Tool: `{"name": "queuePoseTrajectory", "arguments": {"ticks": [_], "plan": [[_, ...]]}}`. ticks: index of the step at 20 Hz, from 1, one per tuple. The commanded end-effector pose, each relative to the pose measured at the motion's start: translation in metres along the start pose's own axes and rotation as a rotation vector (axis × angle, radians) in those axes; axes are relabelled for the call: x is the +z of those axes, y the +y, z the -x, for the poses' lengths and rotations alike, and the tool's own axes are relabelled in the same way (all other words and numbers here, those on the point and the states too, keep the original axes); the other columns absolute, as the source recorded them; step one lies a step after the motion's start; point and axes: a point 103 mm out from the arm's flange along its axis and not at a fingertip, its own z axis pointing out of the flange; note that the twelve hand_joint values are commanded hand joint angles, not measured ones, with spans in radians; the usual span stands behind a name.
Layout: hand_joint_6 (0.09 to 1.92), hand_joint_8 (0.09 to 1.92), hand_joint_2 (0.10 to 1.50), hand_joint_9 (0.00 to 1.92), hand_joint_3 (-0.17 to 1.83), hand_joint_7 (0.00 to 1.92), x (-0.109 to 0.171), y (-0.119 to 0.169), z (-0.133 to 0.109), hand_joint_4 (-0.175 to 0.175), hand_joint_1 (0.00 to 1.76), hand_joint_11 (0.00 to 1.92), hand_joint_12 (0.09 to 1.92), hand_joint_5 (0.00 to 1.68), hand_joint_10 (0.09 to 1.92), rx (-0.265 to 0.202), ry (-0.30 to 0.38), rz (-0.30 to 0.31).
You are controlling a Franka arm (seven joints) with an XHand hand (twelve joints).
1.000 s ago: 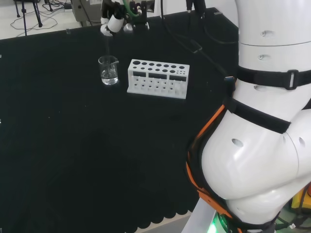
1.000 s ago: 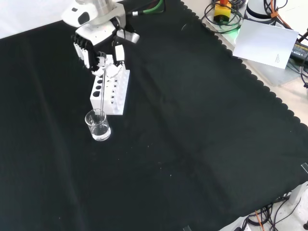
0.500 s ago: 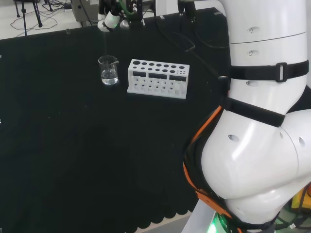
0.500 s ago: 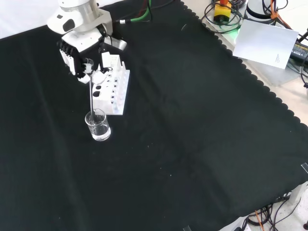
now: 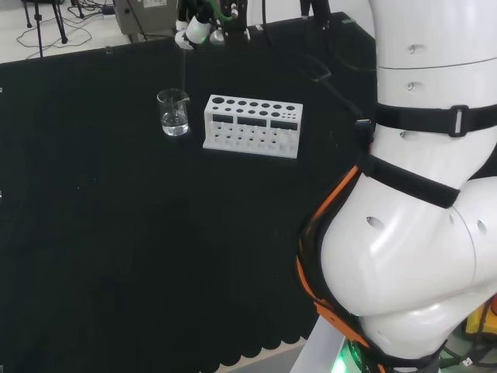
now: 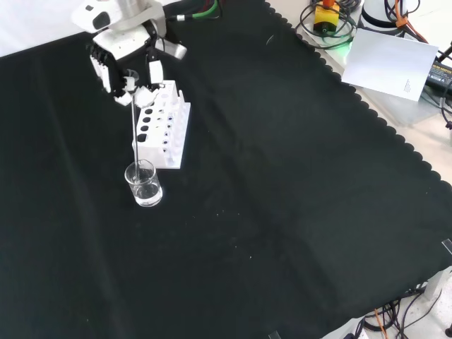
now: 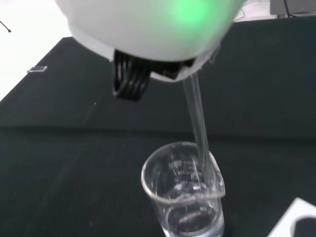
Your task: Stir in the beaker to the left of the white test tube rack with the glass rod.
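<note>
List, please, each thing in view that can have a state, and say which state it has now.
hand: fingers curled round the glass rod, raised above the rack's far end in the front view.
glass rod: held about upright, lower end at the beaker's mouth.
beaker: upright on the cloth, some clear liquid at the bottom.
white test tube rack: standing, no tubes seen in its holes.

In the wrist view we lose the top of the glass rod [image 7: 196, 114] behind the blurred white hand [image 7: 148, 34], and the white test tube rack [image 7: 296, 222] is cut by the frame's corner. We cannot tell whether the rod's tip touches the liquid in the beaker [image 7: 183, 190].
</note>
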Motion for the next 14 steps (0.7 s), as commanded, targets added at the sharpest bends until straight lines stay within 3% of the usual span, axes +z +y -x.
{"name": "queuePoseTrajectory", "arguments": {"ticks": [1, 9, 14], "plan": [[0.67, 0.96, 0.42, 1.92, 1.03, 1.64, 0.001, -0.021, -0.013, -0.175, 1.22, 1.54, 1.05, 1.38, 0.64, 0.009, -0.001, -0.025], [0.67, 0.96, 0.42, 1.92, 1.03, 1.65, 0.030, 0.010, -0.064, -0.175, 1.22, 1.54, 1.05, 1.38, 0.64, -0.080, -0.005, -0.057], [0.67, 0.96, 0.42, 1.92, 1.03, 1.65, 0.034, 0.025, -0.064, -0.175, 1.22, 1.54, 1.05, 1.38, 0.64, -0.086, -0.008, -0.065]]}}
